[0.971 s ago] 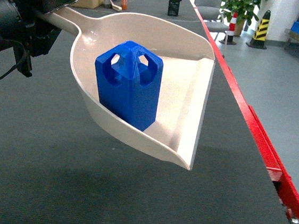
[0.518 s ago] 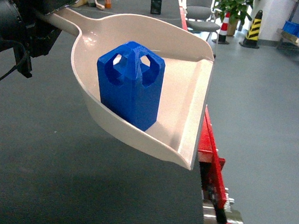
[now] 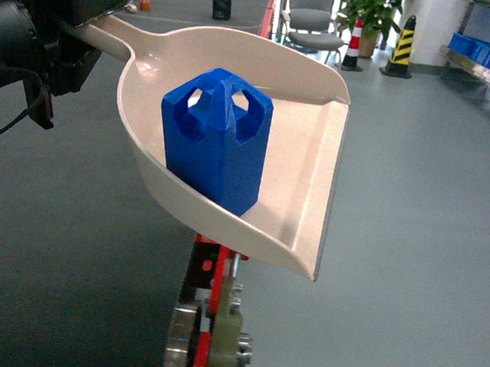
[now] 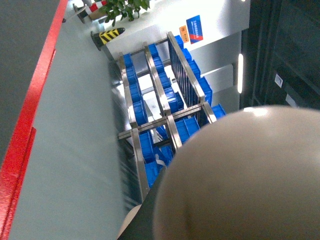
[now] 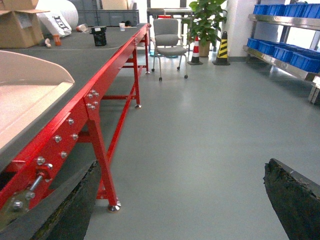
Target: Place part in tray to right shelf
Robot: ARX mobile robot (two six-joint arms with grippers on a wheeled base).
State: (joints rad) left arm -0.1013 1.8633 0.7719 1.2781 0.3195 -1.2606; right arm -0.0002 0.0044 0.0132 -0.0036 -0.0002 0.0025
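In the head view, the part is carried upright in the tray, whose handle is clamped by the left gripper; the conveyor has slid leftward since a second ago and open floor now fills the right, so the robot is judged to be turning toward the shelf. In the left wrist view, the tray's underside is seen close, with racks of blue crates beyond. In the right wrist view, the right gripper is seen spread wide and empty beside the red frame.

The head camera looks forward and down, close onto the tray; the left wrist camera sits against the tray's underside, facing the blue-crate shelving; the right wrist camera looks level along the red-framed surface, sharing tray and shelving.
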